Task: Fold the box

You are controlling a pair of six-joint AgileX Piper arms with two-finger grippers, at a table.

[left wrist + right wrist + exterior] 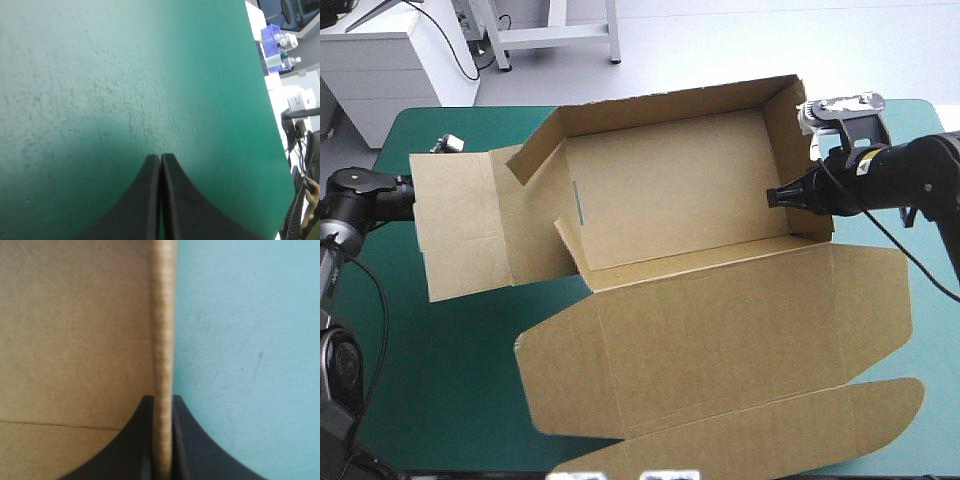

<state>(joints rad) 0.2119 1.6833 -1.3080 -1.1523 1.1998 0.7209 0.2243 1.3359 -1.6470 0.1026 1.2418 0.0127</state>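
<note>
The brown box (670, 190) stands mid-table as an open tray with its far and right walls raised. Its lid (720, 340) lies flat toward the front edge. A broad side flap (460, 230) sticks out to the left. My right gripper (775, 197) is shut on the box's right wall (800, 170); in the right wrist view the wall's edge (162, 340) runs up between the black fingers (135, 440). My left gripper (160, 157) is shut with nothing in it, over bare teal-green cover (125, 75). In the high view the left flap hides it.
Bare teal-green cover (440, 380) lies at the front left of the table. The table's edge (270, 125) runs beside the left gripper in the left wrist view. The lid's rounded tuck flap (880, 410) reaches the front right corner.
</note>
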